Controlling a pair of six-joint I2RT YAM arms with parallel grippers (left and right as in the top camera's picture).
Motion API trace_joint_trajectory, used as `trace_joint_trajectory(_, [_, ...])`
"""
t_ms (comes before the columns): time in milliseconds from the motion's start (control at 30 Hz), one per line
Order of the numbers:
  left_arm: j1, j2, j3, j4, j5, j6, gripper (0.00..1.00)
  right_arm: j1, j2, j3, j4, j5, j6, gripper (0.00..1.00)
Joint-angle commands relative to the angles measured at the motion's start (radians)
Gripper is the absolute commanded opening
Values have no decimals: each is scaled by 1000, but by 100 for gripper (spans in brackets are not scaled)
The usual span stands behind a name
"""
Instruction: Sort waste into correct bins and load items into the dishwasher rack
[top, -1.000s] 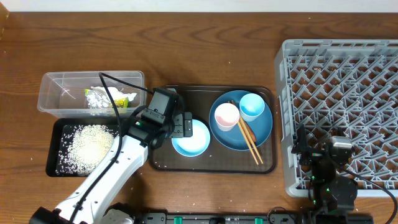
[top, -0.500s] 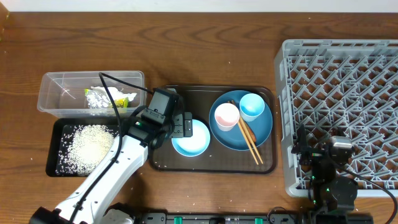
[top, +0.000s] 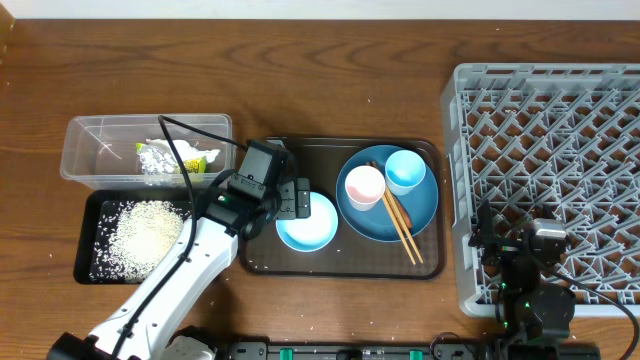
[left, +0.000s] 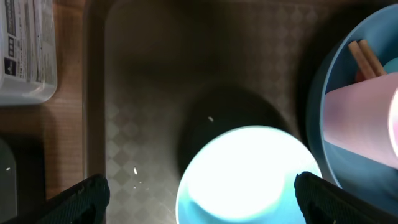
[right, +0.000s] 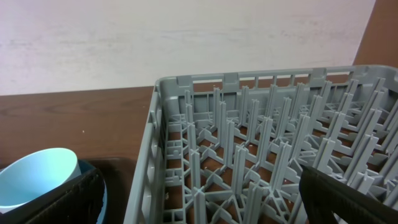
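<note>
A dark tray (top: 300, 262) holds a small light blue bowl (top: 310, 222) and a blue plate (top: 420, 210) with a pink cup (top: 364, 185), a light blue cup (top: 405, 170) and chopsticks (top: 402, 227). My left gripper (top: 297, 200) is open over the bowl's left edge; in the left wrist view the bowl (left: 249, 177) lies between the spread fingers (left: 199, 199). My right gripper (top: 515, 235) is open over the near left corner of the grey dishwasher rack (top: 560, 120), which also shows in the right wrist view (right: 249, 143).
A clear bin (top: 100, 150) with crumpled wrappers (top: 165, 157) stands at the left. A black bin (top: 95, 262) with white grains (top: 145, 228) sits in front of it. The light blue cup shows at the left of the right wrist view (right: 37, 177).
</note>
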Motion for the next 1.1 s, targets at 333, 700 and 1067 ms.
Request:
trace_joint_trajectory(333, [-2,-4,12,59,-12,12,98,21,-6,-1,-3,7,10,99])
trace_joint_trajectory(700, [-2,-5,12,85,-12,12,98,21,-5,-1,-3,-126,127,99])
trace_joint_trajectory(1067, [-2,-5,12,70,-13,12,98,21,54,393,-399,-210,171,99])
